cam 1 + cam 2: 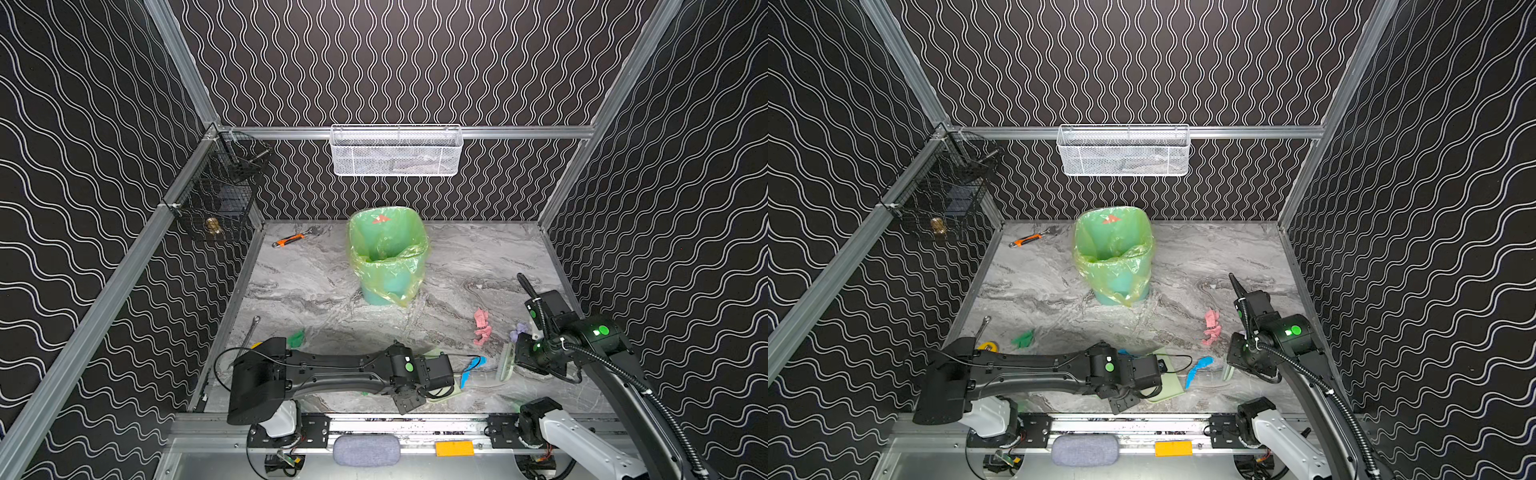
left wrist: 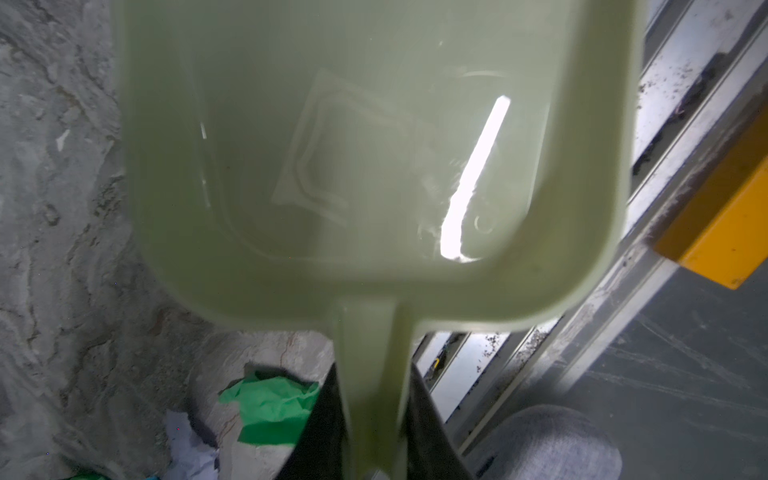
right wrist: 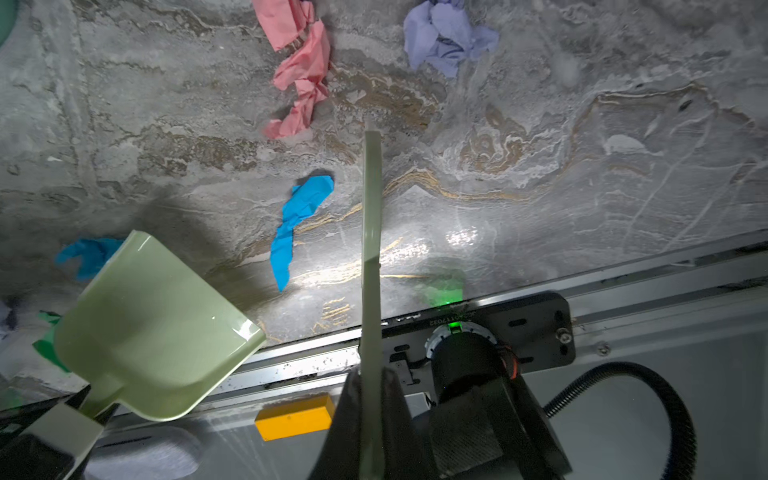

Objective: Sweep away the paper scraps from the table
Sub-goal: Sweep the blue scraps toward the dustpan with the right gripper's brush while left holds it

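Observation:
My left gripper point(image 2: 372, 419) is shut on the handle of a pale green dustpan point(image 2: 374, 166), which is held low over the table point(image 1: 457, 257) near its front edge. To its right, my right gripper point(image 3: 371, 399) is shut on a thin pale green brush point(image 3: 371, 232). A long blue paper scrap point(image 3: 297, 224) lies between brush and dustpan point(image 3: 153, 328). A second blue scrap point(image 3: 89, 255) shows behind the pan. Pink point(image 1: 482, 328) and lilac point(image 1: 519, 331) scraps lie farther back on the right. A green scrap point(image 1: 296, 338) lies at the left, and another green one point(image 2: 270, 411) beside the pan's handle.
A bin lined with a green bag point(image 1: 386, 257) stands mid-table. An orange-handled wrench point(image 1: 291, 240) lies at the back left, with a silver spanner point(image 1: 251, 330) and a yellow tape measure point(image 1: 987, 345) near the left rail. Two wire baskets point(image 1: 395, 151) hang on the walls.

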Controlling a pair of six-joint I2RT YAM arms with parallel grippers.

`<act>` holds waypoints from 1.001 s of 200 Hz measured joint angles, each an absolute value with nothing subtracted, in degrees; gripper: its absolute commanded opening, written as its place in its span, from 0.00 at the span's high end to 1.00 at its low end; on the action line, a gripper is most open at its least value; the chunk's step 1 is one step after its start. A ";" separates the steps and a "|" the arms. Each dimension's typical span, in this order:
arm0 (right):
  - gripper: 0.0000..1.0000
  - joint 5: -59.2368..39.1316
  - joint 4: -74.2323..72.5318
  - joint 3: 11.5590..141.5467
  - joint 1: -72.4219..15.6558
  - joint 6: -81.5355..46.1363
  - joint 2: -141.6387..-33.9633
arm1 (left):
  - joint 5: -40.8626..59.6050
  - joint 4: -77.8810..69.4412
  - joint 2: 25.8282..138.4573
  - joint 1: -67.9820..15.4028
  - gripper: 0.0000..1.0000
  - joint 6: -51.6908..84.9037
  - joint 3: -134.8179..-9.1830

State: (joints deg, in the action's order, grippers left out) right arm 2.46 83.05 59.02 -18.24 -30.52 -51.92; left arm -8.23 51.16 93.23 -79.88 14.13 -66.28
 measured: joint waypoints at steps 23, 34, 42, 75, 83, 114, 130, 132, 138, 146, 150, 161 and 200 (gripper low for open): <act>1.00 2.46 82.24 58.96 -18.26 -29.04 -54.35 | -6.66 50.06 94.21 -79.50 1.00 13.06 -65.95; 1.00 2.44 81.97 58.96 -18.46 -28.84 -55.20 | -5.93 49.60 94.74 -79.33 1.00 12.82 -65.87; 1.00 2.42 81.78 58.96 -18.65 -28.32 -55.94 | -4.91 49.34 95.18 -79.07 1.00 12.36 -65.87; 1.00 1.98 80.49 58.96 -19.42 -27.33 -57.95 | -2.74 48.71 96.25 -77.97 1.00 11.29 -65.01; 1.00 1.69 80.20 58.96 -19.53 -27.18 -58.46 | -2.31 48.66 96.33 -77.56 1.00 10.57 -64.66; 1.00 0.75 79.26 58.96 -20.29 -26.35 -59.99 | -1.06 48.51 96.97 -75.75 1.00 9.58 -63.88; 1.00 0.51 78.87 58.94 -21.30 -26.35 -60.53 | -0.45 48.29 97.49 -74.81 1.00 8.62 -63.83; 1.00 0.47 78.81 58.94 -21.47 -26.37 -60.62 | -0.34 48.23 97.60 -74.65 1.00 8.56 -63.83; 1.00 0.27 78.61 58.85 -22.09 -26.39 -60.84 | -0.21 47.99 97.89 -74.37 1.00 8.27 -63.86; 1.00 0.10 78.50 58.83 -23.00 -26.55 -61.17 | -0.01 47.75 98.30 -73.97 1.00 7.51 -63.90; 1.00 0.10 78.43 58.81 -23.57 -26.57 -61.32 | 0.21 47.70 98.56 -73.80 1.00 7.27 -63.99; 1.00 0.12 78.19 58.81 -25.58 -27.38 -61.76 | 0.32 47.48 99.09 -73.47 1.00 6.92 -64.18; 1.00 -0.49 77.06 58.85 -33.52 -30.65 -63.66 | 0.89 46.61 101.25 -72.42 1.00 4.29 -64.95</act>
State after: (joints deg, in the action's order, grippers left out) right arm -0.49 77.06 58.85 -33.52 -30.65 -63.66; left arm 0.89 46.61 101.25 -72.42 4.29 -64.95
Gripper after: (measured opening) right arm 0.091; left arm 0.212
